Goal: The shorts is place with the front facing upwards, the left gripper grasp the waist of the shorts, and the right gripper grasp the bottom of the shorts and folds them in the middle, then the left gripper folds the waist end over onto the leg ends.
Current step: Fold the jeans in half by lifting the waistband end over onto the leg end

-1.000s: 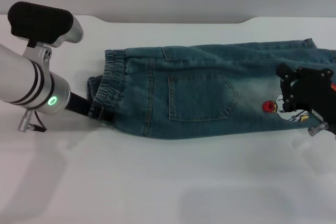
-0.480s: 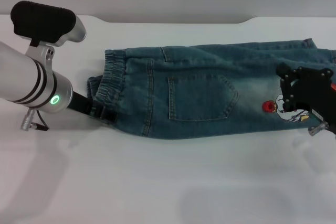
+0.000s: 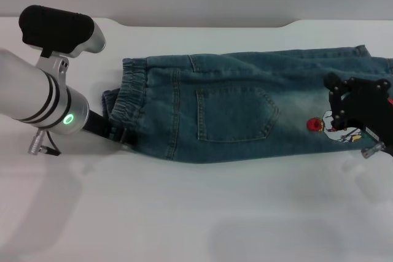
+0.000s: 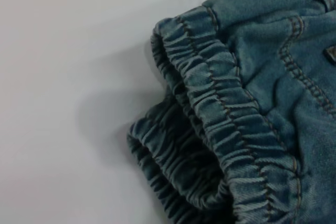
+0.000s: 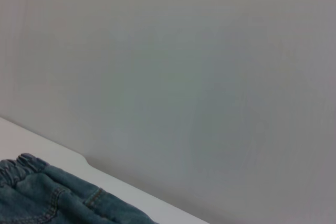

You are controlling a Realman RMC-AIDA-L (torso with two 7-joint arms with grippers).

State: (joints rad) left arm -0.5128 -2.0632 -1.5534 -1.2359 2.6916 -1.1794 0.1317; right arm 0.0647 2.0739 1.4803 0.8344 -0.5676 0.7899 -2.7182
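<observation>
The blue-green denim shorts (image 3: 233, 115) lie flat on the white table (image 3: 196, 213), folded lengthwise, with a patch pocket (image 3: 233, 115) facing up. The gathered waist (image 3: 129, 99) points to the left and fills the left wrist view, where the waist (image 4: 220, 124) is bunched and doubled. My left gripper (image 3: 116, 133) sits at the near corner of the waist, touching the fabric. The leg ends (image 3: 374, 56) run off the right edge. My right gripper (image 3: 334, 105) hovers over them with its prongs spread and nothing between them, partly covering the red cartoon patch (image 3: 315, 124).
Bare white table lies in front of and to the left of the shorts. The table's back edge (image 3: 202, 26) meets a grey wall. The right wrist view shows mostly that wall, with a corner of the shorts (image 5: 47, 198) low in it.
My left arm has shifted slightly to the right, closer to the waist. The shorts and the right gripper have not moved.
</observation>
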